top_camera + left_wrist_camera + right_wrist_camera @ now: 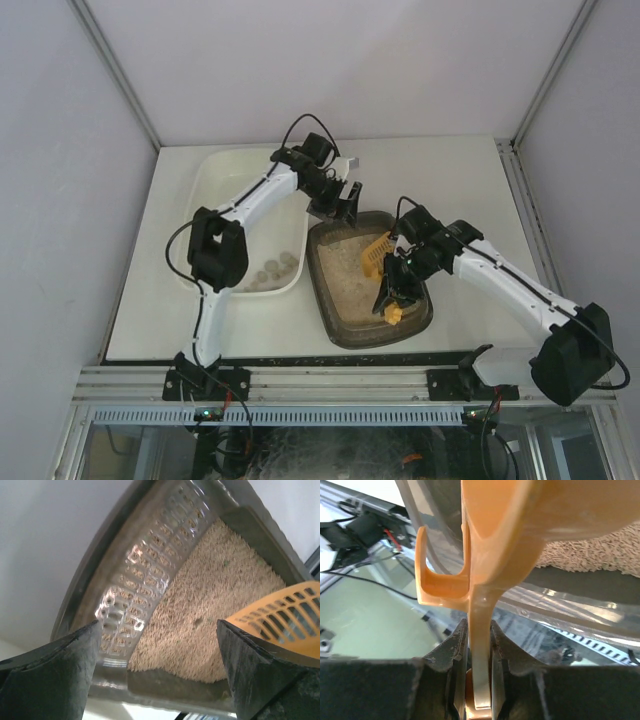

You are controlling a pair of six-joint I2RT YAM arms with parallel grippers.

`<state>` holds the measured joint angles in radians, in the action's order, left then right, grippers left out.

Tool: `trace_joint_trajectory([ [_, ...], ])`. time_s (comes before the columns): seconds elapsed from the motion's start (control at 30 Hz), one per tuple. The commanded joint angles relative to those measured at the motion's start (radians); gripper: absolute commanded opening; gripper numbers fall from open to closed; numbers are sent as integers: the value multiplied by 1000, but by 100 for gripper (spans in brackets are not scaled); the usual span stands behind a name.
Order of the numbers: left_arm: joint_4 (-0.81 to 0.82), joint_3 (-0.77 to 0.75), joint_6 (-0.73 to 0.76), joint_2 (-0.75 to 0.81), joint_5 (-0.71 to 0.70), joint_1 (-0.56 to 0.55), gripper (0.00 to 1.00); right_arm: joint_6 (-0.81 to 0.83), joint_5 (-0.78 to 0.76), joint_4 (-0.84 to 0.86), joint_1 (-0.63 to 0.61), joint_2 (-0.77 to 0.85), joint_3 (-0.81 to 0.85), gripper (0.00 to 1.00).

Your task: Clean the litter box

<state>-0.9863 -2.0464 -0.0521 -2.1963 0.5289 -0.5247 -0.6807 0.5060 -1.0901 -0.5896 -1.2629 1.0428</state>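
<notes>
The litter box (338, 322) is a dark tray of beige litter (350, 285) at the table's front middle. My right gripper (396, 288) is over its right side, shut on the handle of an orange slotted scoop (375, 254) whose head is held above the litter. In the right wrist view my gripper (477, 630) clamps the scoop's handle (480, 605) above the box's rim (580, 585). My left gripper (346, 206) hangs open and empty over the box's far left corner. In the left wrist view my gripper (157, 665) frames the rim (145, 555), the litter (215, 595) and the scoop (285, 620).
A larger cream-white tub (215, 175) stands left of the litter box, with several pale clumps (276, 268) at its near end; my left arm reaches over it. White walls enclose the table on three sides. A metal rail (320, 380) runs along the front edge.
</notes>
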Motion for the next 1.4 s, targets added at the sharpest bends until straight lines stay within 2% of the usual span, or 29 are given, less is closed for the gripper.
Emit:
trace_joint_trajectory([
  [0.0,149,-28,-189,-13,-41,-3,100,5,194,59,93,-59,15,0],
  [0.17,268,63,-191,27,-109,-2,100,23,259,115,149,-202,22,0],
  [0.37,279,88,-147,39,-146,8,100,1,309,208,137,-335,26,0],
  [0.6,305,170,-176,45,-87,29,100,-135,333,407,102,-391,27,0],
  [0.93,418,357,-234,155,-66,34,100,-368,349,750,5,-452,-37,0],
  [1.1,447,411,-268,174,-39,71,100,-508,318,1049,-12,-427,-194,0],
  [1.27,477,450,-280,190,-35,81,100,-715,292,1497,-7,-423,-449,0],
  [1.3,479,454,-281,190,-34,80,100,-728,286,1584,-9,-424,-478,0],
  [1.37,479,457,-282,189,-31,80,100,-715,275,1645,-14,-424,-505,0],
])
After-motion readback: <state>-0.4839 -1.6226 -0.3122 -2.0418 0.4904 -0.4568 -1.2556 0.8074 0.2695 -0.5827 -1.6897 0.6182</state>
